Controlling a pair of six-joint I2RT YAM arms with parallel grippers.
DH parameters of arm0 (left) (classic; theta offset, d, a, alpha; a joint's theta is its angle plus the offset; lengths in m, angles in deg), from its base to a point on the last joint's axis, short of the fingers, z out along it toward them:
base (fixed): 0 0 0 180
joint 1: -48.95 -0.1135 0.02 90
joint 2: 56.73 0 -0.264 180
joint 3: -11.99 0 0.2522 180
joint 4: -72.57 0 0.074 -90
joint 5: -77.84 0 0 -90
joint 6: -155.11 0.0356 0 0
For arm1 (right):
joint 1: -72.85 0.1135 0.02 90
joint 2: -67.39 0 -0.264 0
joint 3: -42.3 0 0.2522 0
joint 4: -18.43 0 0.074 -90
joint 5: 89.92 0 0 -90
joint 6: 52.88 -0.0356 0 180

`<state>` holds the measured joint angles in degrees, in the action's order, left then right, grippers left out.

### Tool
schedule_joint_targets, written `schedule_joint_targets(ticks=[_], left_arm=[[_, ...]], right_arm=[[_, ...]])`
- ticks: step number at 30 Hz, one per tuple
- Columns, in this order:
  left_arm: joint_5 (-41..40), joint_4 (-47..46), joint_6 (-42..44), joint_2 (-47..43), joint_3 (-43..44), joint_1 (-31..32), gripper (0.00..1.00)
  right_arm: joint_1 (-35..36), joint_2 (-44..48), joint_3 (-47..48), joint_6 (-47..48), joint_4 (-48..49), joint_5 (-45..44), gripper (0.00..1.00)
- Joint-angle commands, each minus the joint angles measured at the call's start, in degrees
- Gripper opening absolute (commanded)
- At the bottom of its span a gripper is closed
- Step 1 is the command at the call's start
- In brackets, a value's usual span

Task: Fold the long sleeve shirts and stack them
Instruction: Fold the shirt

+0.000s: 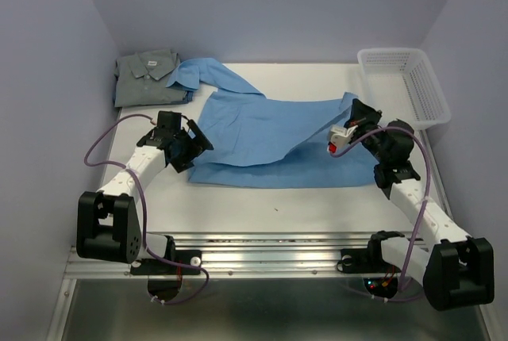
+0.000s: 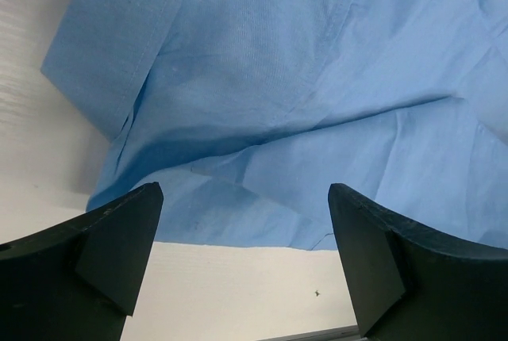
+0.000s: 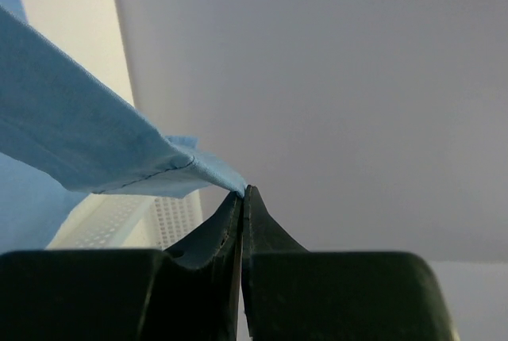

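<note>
**Q:** Where are the shirts found?

**A:** The light blue shirt (image 1: 262,131) is spread flat across the middle of the worktop (image 1: 262,198). One sleeve is stretched toward the far left corner, where the grey-green shirt (image 1: 147,78) is laid folded, collar uppermost. The sleeve end is seen lying against that shirt's edge.

**Q:** What is recorded of the right fingers (image 3: 238,222)?

**A:** They are pressed fully together on a hemmed corner of the light blue shirt. That corner is held raised off the worktop, on the side nearest the white mesh basket (image 1: 405,79).

**Q:** And the left fingers (image 1: 196,143)?

**A:** They are spread as wide as they go, and nothing is held. They are positioned over the shirt's near left edge. Contact with the cloth cannot be confirmed.
</note>
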<state>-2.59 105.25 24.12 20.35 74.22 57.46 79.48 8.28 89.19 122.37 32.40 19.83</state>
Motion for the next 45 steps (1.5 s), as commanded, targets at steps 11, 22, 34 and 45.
schedule_joint_targets(ticks=[11, 22, 34, 45], left_arm=[[-3.6, -4.2, -0.7, 0.6, 0.6, 5.1, 0.99], [-6.6, -7.8, -3.8, 4.9, 3.5, 11.5, 0.99], [-6.2, -11.0, -5.0, 9.1, 3.8, 13.3, 0.99], [-6.4, -12.9, -6.4, 10.3, 0.8, 14.2, 0.99]], right_arm=[[-0.4, -1.8, -2.6, 27.9, -26.6, 7.3, 0.03], [-2.2, -5.0, -4.1, 31.3, -34.2, -2.8, 0.05], [-2.2, -7.9, 2.7, 32.2, -15.6, 0.3, 0.01], [-2.2, -6.3, 0.6, 33.7, -25.1, -6.1, 0.04]])
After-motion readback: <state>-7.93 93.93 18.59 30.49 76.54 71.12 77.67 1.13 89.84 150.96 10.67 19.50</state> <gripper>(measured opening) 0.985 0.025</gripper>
